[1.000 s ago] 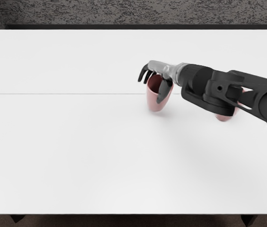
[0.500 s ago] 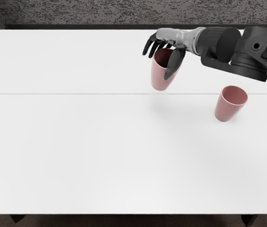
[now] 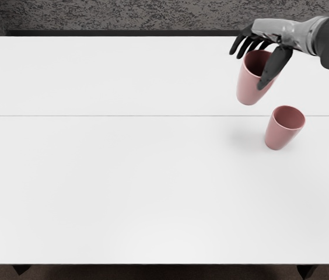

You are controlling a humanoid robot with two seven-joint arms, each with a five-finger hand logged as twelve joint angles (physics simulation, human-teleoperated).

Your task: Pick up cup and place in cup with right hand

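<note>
Now holds a pink cup [image 3: 248, 90] aloft in the right hand [image 3: 276, 33], between thumb and fingers, near the second pink cup [image 3: 279, 135].

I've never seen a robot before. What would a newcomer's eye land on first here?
Probably the silver-and-black right hand at the upper right, holding a pink cup above the white table. Next, a matching second cup standing on the table, just below and to the right of the held one in the view.
</note>
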